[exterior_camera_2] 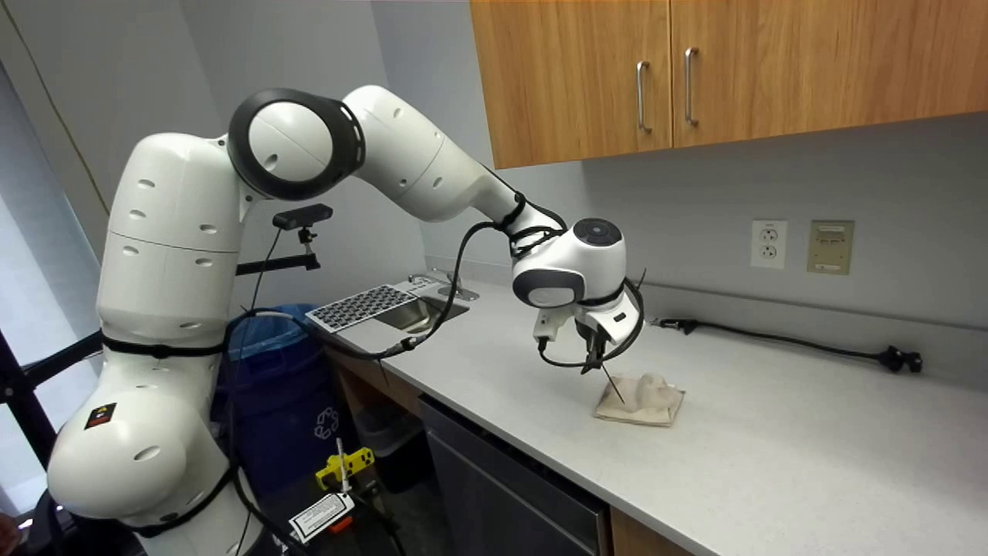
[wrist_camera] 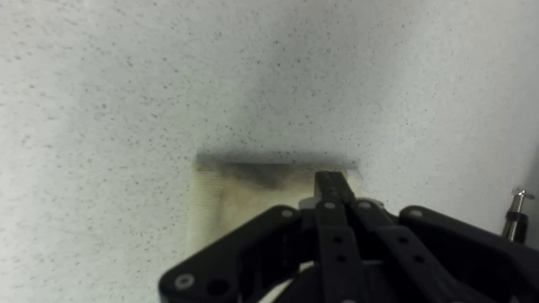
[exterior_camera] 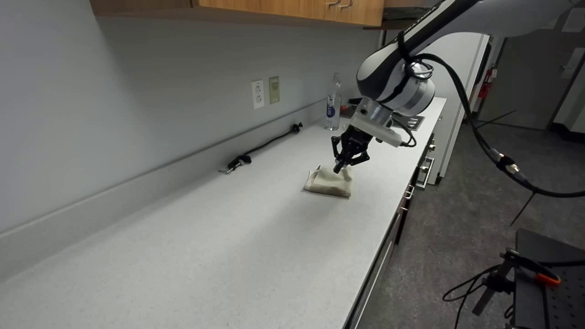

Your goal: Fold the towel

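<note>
The beige towel lies on the counter as a small, roughly square folded bundle. In an exterior view the towel shows a raised rumpled lump on its upper side. In the wrist view the towel is partly hidden behind the gripper; its straight edge faces up the picture, and a thin lower layer sticks out at the right corner. My gripper is above the towel, pointing down at a tilt. It also shows in the other views. Its fingertips are together with nothing visible between them. The gripper looks apart from the cloth.
A black flexible arm with clamp lies along the wall; it also shows in an exterior view. A clear bottle stands near the wall. A sink is at the counter's end. Wooden cabinets hang above.
</note>
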`<state>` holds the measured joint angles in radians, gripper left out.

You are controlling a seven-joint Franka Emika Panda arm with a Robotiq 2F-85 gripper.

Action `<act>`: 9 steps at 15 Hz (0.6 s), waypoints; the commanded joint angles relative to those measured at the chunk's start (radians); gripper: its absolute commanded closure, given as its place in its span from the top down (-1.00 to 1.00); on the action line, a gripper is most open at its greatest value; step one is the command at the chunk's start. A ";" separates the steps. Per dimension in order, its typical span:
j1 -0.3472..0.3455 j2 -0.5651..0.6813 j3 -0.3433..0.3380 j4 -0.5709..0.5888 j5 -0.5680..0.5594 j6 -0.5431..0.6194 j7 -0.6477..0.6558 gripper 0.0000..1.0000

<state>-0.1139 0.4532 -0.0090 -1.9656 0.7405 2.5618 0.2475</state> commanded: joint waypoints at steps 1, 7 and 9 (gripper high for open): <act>0.031 -0.168 -0.009 -0.168 -0.052 0.022 -0.050 -1.00; 0.076 -0.330 -0.045 -0.309 -0.346 0.139 0.002 -1.00; 0.078 -0.369 -0.060 -0.334 -0.446 0.196 0.036 -1.00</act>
<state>-0.0577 0.1784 -0.0368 -2.2208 0.4153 2.6852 0.2391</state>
